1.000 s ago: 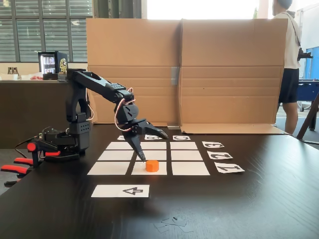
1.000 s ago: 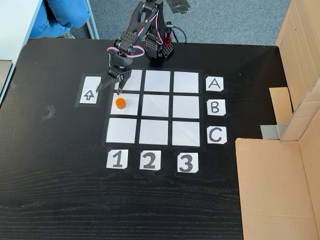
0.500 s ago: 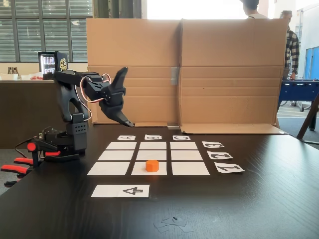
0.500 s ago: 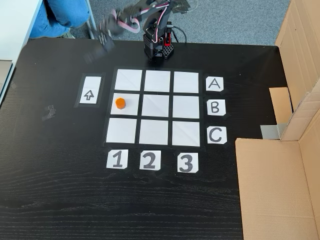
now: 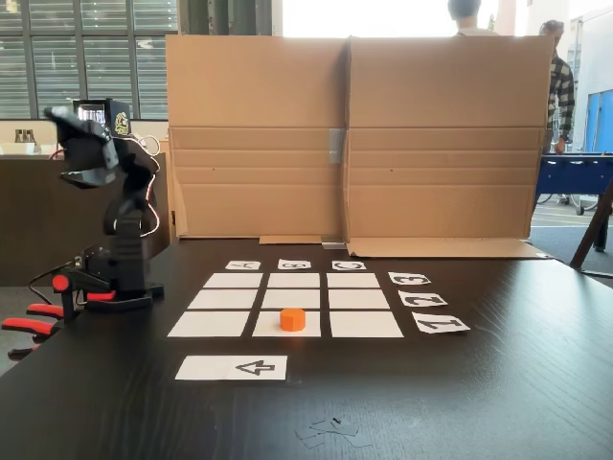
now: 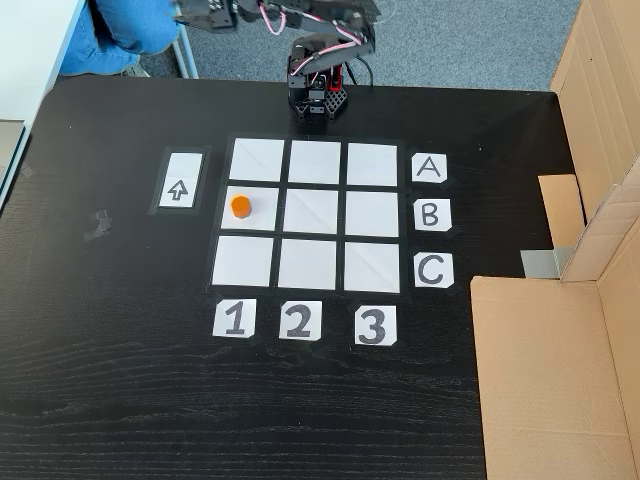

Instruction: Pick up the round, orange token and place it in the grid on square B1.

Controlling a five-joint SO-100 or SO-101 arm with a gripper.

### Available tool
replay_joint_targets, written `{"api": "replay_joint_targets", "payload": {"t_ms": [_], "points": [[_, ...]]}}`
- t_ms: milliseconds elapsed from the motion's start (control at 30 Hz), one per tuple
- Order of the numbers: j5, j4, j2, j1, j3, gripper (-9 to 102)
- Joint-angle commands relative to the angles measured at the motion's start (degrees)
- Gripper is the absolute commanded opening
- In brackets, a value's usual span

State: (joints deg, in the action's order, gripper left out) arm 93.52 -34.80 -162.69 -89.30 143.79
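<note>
The orange token (image 5: 293,319) (image 6: 240,206) rests flat on square B1 (image 6: 262,208), the rectangle in label B's row and label 1's column; in a fixed view from the table's side that square (image 5: 268,325) is the front middle one. The other squares of the grid (image 6: 314,212) (image 5: 293,299) are bare. The black arm is raised and swung aside past the table edge, well away from the token. My gripper (image 5: 59,117) (image 6: 195,12) is raised high and holds nothing; its jaws are too dark and cropped to read.
A white arrow strip (image 6: 178,190) (image 5: 233,367) lies beside the grid. Cardboard walls (image 5: 350,134) stand behind the table, and a cardboard box (image 6: 560,380) covers one corner. Red clamps (image 5: 38,316) grip the table edge near the arm's base (image 6: 318,100). People stand behind the cardboard.
The arm left the token on B1, lifted and swung back from the grid, and is still moving. The token has not moved.
</note>
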Motion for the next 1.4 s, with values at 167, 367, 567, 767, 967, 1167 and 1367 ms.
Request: {"api": "replay_joint_targets", "payload": {"t_ms": [167, 367, 567, 767, 967, 1167, 1367], "points": [[-5.36, -17.67, -28.12, -4.04, 18.63, -1], [-9.67, -18.98, -28.12, -7.03, 25.22, -1], [-11.16, -18.81, -28.30, -7.91, 27.42, -1], [-10.46, -19.42, -28.30, -9.14, 27.16, -1], [-10.55, -19.34, -28.04, -8.35, 27.07, -1], [-10.55, -19.34, -28.04, -8.35, 27.07, -1], [-10.55, -19.34, -28.04, -8.35, 27.07, -1]]}}
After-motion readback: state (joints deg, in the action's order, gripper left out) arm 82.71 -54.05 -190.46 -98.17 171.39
